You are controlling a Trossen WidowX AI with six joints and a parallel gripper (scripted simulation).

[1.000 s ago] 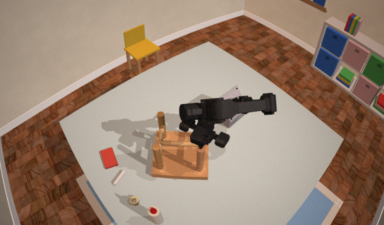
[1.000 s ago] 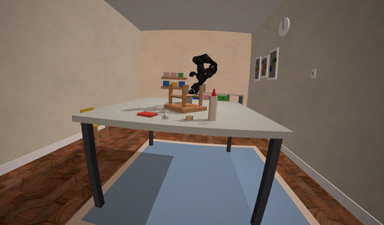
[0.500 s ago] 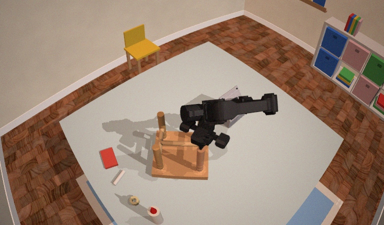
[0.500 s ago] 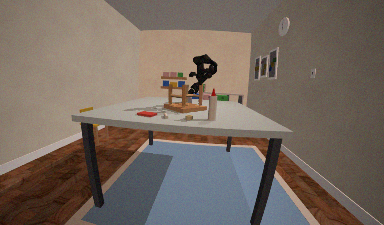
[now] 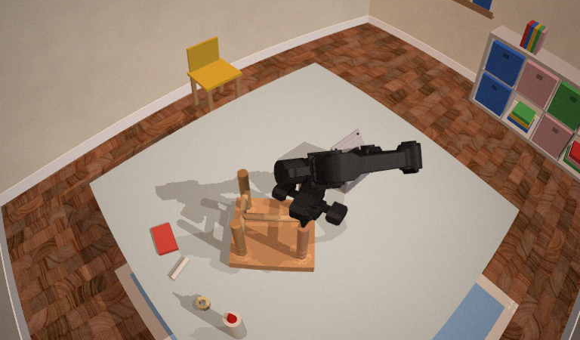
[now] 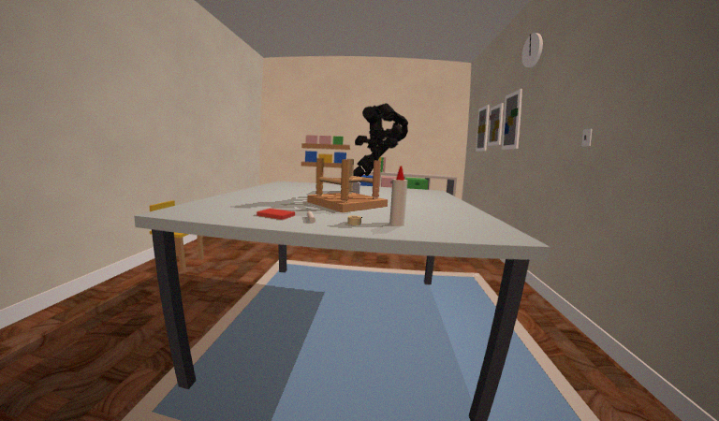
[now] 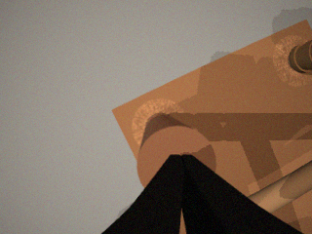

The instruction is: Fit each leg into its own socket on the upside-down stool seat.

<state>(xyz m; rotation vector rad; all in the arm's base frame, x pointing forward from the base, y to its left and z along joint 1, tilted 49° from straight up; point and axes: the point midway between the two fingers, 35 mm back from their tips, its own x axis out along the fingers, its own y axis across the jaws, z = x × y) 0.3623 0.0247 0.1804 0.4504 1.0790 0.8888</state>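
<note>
Red and flat, a small block (image 5: 164,238) lies at the left of the grey table (image 5: 406,251), with a short white dowel (image 5: 178,267) just beside it at about five o'clock. Further toward six o'clock sit a tan tape ring (image 5: 202,303) and an upright cream cylinder with a red cone tip (image 5: 232,319), well apart from the stool. Near the middle of the table the wooden stool (image 5: 273,257) rests upside down, its square seat flat on the surface. Three legs show standing upright from the seat in the top view: one at the far left corner (image 5: 243,182), one at the near left (image 5: 236,235) and one at the near right (image 5: 303,242); thin rungs (image 5: 266,217) join them. The fourth corner, at about one o'clock on the seat, is covered by the arm, so its leg cannot be made out there. Over that corner hangs the black gripper (image 5: 304,221), its fingers pressed fully together with nothing between them. In the wrist view the closed fingertips meet in a point just above the round end of a leg (image 7: 171,150), with the seat (image 7: 241,85) below and another leg's end (image 7: 300,58) at two o'clock. The arm (image 5: 368,159) stretches off to three o'clock, toward its pale base plate (image 5: 351,138).
</note>
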